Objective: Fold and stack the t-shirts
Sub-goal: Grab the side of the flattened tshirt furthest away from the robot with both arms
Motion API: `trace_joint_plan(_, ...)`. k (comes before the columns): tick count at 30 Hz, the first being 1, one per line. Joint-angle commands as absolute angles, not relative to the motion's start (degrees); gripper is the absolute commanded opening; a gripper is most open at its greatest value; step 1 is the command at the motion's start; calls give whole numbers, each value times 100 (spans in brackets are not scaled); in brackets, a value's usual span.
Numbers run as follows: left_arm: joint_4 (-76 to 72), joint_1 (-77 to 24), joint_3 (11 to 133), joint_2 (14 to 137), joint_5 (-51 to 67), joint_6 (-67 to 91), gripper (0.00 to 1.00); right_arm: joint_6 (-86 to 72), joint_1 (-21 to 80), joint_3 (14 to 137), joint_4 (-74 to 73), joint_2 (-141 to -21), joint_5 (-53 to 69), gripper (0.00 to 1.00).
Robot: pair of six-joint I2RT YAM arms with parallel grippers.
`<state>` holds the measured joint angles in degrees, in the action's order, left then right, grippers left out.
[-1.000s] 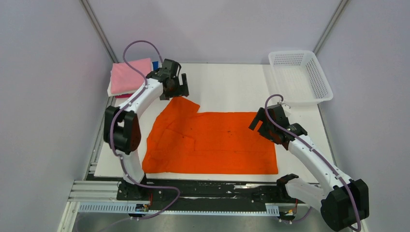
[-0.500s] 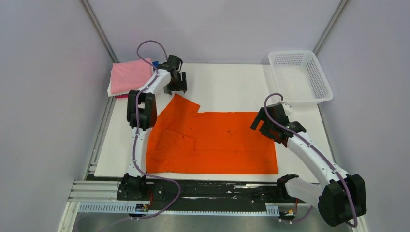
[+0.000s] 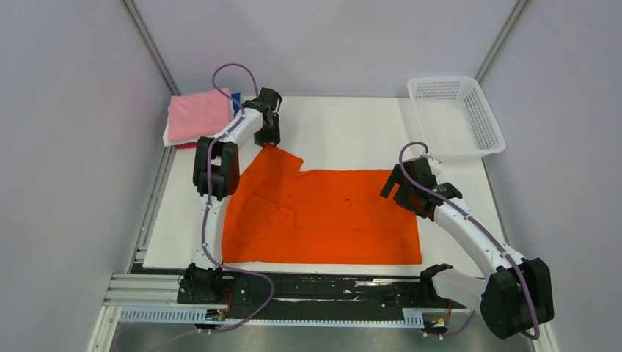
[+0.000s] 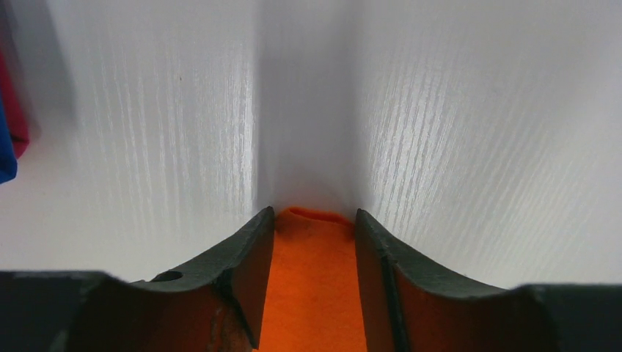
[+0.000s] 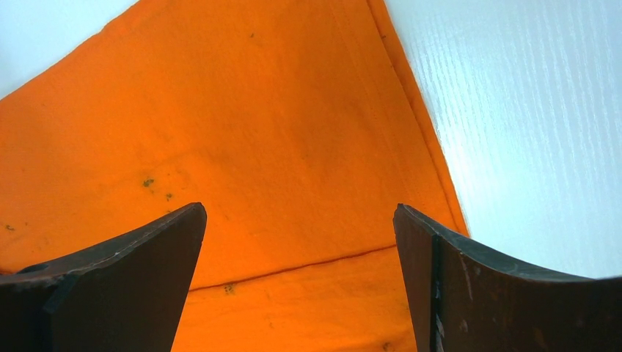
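Note:
A large bright orange t-shirt (image 3: 330, 216) lies partly folded on the white board, one sleeve tip pointing to the far left. My left gripper (image 3: 268, 139) points down at a slant over that sleeve tip (image 4: 312, 279), its jaws (image 4: 314, 213) narrowed but still apart, with the flat cloth lying between them. At the shirt's far right corner my right gripper (image 3: 394, 185) hovers wide open above the orange cloth (image 5: 279, 147), (image 5: 301, 209) holding nothing. A folded pink t-shirt (image 3: 196, 116) tops a stack at the far left, with blue (image 4: 6, 158) and red (image 4: 11, 110) edges showing below it.
A white plastic mesh basket (image 3: 440, 79) stands at the far right corner of the white board (image 3: 345, 132). Grey walls close in the left, right and far sides. A metal rail with the arm bases runs along the near edge.
My left arm stretched out and lowered its gripper onto the sleeve tip, and its jaws have narrowed around the cloth. The right arm barely moved.

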<state>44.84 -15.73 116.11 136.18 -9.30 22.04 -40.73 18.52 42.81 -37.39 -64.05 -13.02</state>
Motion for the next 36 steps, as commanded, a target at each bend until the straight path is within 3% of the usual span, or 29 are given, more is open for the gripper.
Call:
trace_joint_plan(1,4677,-1614,11434,13556,-1141,2243,49,-3994,1799,4280,-3551,-6349,-1423,100)
trace_joint_plan(6,4610,-1631,11393,13507,-1019,2213,31,-4021,1754,4326,-3551,-6293,-1524,100)
trace_joint_plan(12,4563,-1639,11306,13286,-965,2189,1,-3970,1689,4710,-3551,-6554,-1933,100)
trace_joint_plan(22,4093,-1775,10434,12115,-803,2223,0,-3839,1655,6811,-4131,-9026,-2507,97)
trace_joint_plan(31,3689,-1883,9286,10916,-698,2337,0,-3838,1588,9026,-5220,-11340,-2917,84)
trace_joint_plan(36,3614,-1927,8876,10516,-685,2400,0,-3905,1582,9386,-5437,-11913,-3063,80)
